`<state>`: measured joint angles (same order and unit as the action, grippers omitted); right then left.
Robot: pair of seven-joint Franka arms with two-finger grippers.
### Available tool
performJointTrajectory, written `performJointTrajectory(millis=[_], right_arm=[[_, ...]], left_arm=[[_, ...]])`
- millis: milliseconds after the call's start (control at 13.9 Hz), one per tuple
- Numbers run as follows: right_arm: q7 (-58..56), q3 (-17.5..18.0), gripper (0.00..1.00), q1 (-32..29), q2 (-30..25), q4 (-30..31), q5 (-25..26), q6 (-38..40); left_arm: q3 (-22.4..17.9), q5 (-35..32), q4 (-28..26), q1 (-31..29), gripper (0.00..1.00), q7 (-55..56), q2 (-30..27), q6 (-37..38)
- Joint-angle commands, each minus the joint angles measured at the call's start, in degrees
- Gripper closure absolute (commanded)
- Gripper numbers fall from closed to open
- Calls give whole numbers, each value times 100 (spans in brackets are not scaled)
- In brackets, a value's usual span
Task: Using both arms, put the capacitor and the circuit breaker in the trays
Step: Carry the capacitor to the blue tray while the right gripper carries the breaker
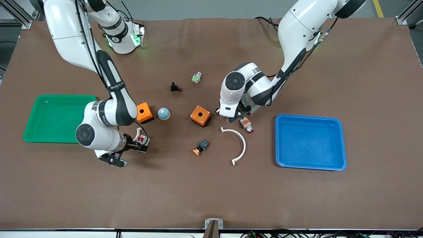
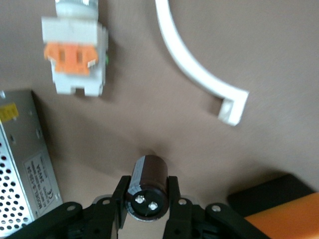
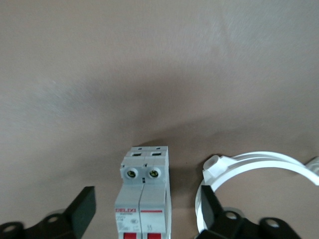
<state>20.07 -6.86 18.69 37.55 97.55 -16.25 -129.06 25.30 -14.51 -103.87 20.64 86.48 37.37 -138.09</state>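
On the brown desk, take the orange box with a hole in its top as the landmark. Toward the right arm's end of the desk from it lies the green tray. Between that tray and the landmark box, and nearer the front camera, sits the right end effector, low at the desk. Its fingers stand wide apart with the circuit breaker between them, neither finger touching it. The breaker rests on the desk, just beside a white ring.

Just beside the landmark box, toward the left arm's end, is the left end effector. Its fingers are closed on the capacitor, gripping the dark cylinder by its sides low over the desk. Close by lie a white-and-orange part, a white curved strip and a perforated metal box. The blue tray lies farther toward the left arm's end.
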Motion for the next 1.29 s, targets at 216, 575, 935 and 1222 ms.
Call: performJointTrajectory(millis=[216, 575, 935, 1222], right_arm=[[-546, -87, 97, -120, -142, 106, -71, 196], [-2090, -420, 98, -849, -1055, 52, 515, 1435], [-4515, -527, 98, -2033, -1426, 711, 852, 1348], [-6117, -527, 99, -2808, -1574, 1764, 852, 410]], left_arm=[[2, -122, 184, -507, 100, -95, -1283, 1399], [19, -122, -230, -2009, 100, -1965, -1496, 1399], [19, -122, -291, -2968, 100, -2978, -1101, 1181], [2, -209, -589, -3426, 100, -3540, -811, 522]])
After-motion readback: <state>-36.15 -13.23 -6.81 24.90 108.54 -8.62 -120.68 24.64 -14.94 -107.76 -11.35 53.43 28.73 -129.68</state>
